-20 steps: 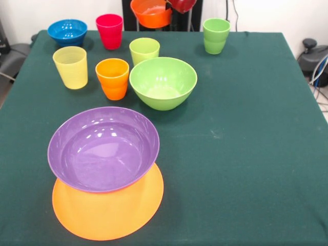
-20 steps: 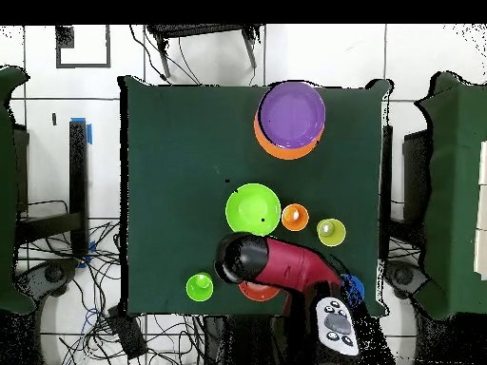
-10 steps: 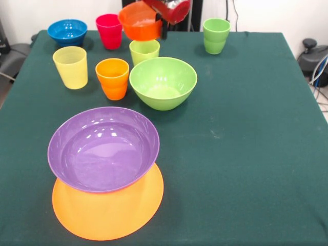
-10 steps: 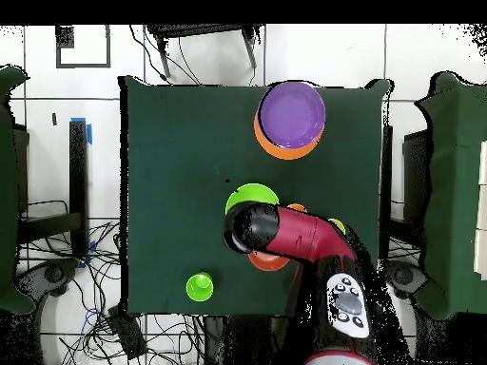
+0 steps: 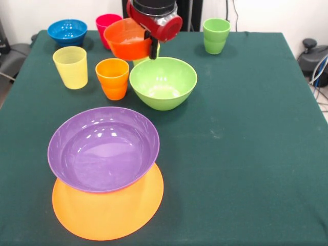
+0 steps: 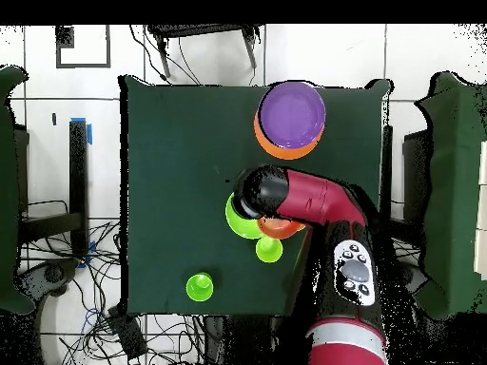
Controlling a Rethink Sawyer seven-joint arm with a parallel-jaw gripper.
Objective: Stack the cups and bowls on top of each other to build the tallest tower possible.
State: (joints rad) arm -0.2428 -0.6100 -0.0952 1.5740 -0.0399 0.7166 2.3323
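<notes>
the small orange-red bowl [image 5: 127,39] is hanging off the worktop [image 5: 246,128], beside the lime green bowl [image 5: 163,82]. i'm keeping my hand [image 5: 152,45] clamped on its rim.

lime cup [image 5: 156,48]: almost all hidden behind the held orange-red bowl [image 5: 126,39] and the gripper [image 5: 152,50]
red cup [image 5: 105,21]: right part covered by that bowl
gripper grip: both dark fingers show, one on each side of the bowl's rim
arm [image 6: 304,204], overhead: covers the yellow, orange and red cups and the blue bowl
big orange plate [image 5: 110,215]: far part under the purple bowl [image 5: 102,148]
</notes>
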